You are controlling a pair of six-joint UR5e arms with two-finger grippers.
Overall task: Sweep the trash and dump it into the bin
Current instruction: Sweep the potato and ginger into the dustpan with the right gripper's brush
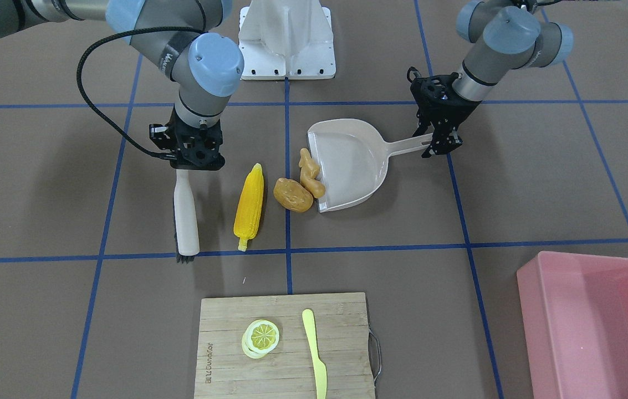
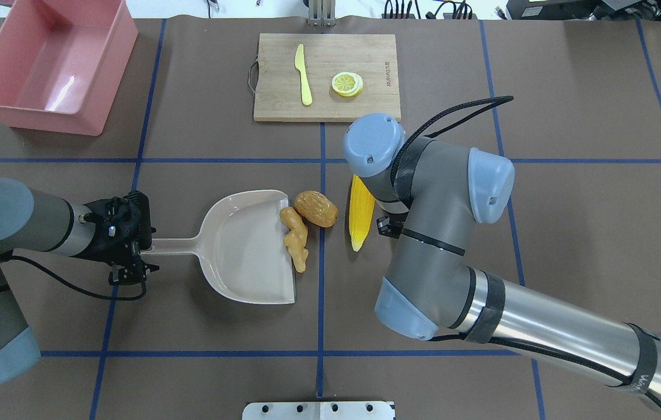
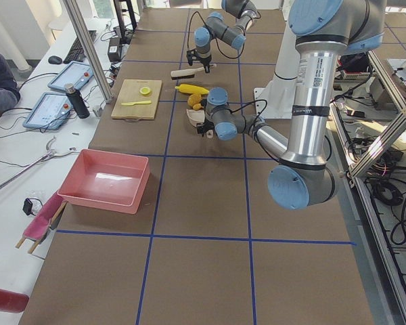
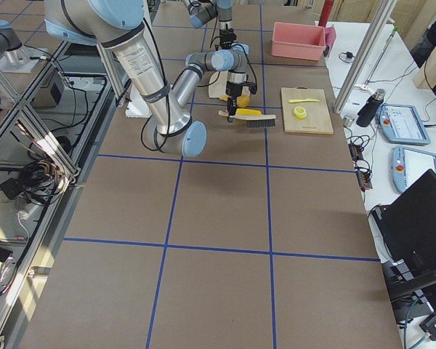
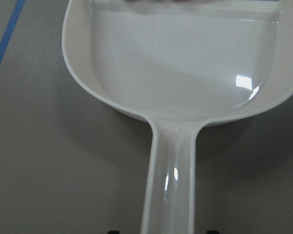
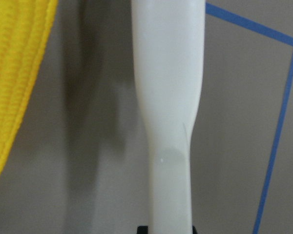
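My left gripper (image 1: 437,145) (image 2: 139,256) is open at the handle of the beige dustpan (image 1: 355,160) (image 2: 242,245), which lies flat on the table; its pan fills the left wrist view (image 5: 176,73). The tan ginger root (image 1: 311,173) (image 2: 295,238) lies across the dustpan's open mouth. The brown potato (image 1: 292,194) (image 2: 316,208) touches it just outside. The yellow corn cob (image 1: 249,206) (image 2: 361,211) lies apart, between the potato and the brush. My right gripper (image 1: 194,160) is shut on the white brush (image 1: 186,213) (image 6: 168,97), bristles on the table. The pink bin (image 1: 596,321) (image 2: 53,61) stands empty at a far corner.
A wooden cutting board (image 1: 236,360) (image 2: 365,58) at the table's far edge carries a lemon slice (image 1: 261,336) and a yellow-green knife (image 1: 314,349). The robot's white base plate (image 1: 287,39) is at the near edge. My right arm hides its gripper in the overhead view.
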